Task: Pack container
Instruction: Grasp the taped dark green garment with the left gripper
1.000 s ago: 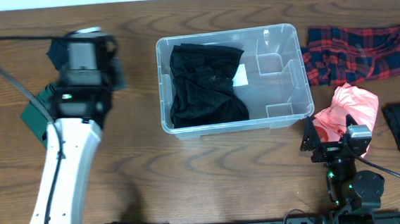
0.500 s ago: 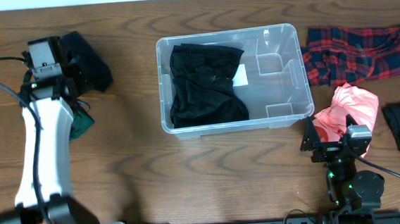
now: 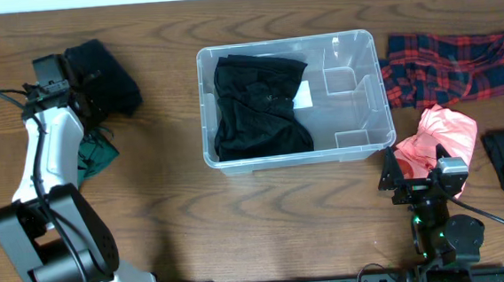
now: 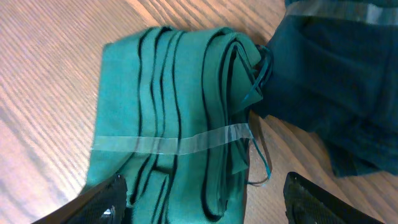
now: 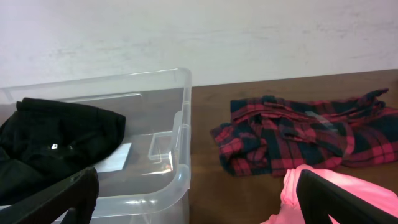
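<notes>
The brown wood-grain surface (image 3: 266, 211) carries the clear rectangular plastic container (image 3: 356, 107) at centre, with a black garment (image 3: 258, 105) inside. The left claw (image 4: 208, 205) has swung out to nine o'clock and spread wide over a folded green taped cloth (image 4: 168, 118), probably the next pick. The right claw (image 5: 199, 199) gapes wide and empty.

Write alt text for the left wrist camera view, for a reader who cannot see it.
A folded green cloth bundle, bound with a strip of clear tape, lies on the brown wooden table right under the open left tool, whose two black fingertips show at the bottom corners. A dark folded garment lies against it at upper right.
</notes>
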Available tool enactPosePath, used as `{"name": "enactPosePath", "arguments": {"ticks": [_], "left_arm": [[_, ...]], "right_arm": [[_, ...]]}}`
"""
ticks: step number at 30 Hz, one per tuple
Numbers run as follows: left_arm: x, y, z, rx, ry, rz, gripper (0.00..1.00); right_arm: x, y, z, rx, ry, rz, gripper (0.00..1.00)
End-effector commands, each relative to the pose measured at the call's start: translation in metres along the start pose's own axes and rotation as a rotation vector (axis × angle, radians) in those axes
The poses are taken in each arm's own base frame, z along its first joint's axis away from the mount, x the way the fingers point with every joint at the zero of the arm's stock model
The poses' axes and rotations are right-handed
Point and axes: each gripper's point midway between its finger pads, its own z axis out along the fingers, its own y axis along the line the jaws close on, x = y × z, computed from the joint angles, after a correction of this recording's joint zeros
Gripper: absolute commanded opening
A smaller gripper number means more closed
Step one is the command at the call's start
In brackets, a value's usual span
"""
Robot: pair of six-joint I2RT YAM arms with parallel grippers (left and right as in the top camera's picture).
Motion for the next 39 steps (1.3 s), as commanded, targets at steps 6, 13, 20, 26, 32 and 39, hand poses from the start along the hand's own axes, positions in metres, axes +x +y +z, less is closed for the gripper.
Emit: {"name": "enactPosePath", "arguments": {"ticks": [6,13,20,26,32,39], "left_arm": [[0.016,-0.001,0.031,-0.040,0.056,-0.003,0.81],[0.036,-0.003,0.061,-0.069,0.123,0.022,0.81],[0.054,-0.003,0.077,-0.086,0.187,0.043,0.70],[0.055,-0.003,0.077,-0.086,0.188,0.044,0.36],[0.055,-0.001,0.071,-0.090,0.196,0.047,0.05],[0.023,0.004,0.020,-0.042,0.090,0.013,0.06]], "right_arm": [[0.001,0.003,0.000,-0.011,0.001,0.007,0.99],[0.001,0.003,0.000,-0.011,0.001,0.007,0.99],[0.001,0.003,0.000,-0.011,0.001,0.007,0.99],[0.001,0.003,0.000,-0.011,0.001,0.007,0.99],[0.001,0.003,0.000,-0.011,0.001,0.007,0.99],[0.001,0.003,0.000,-0.011,0.001,0.007,0.99]]}}
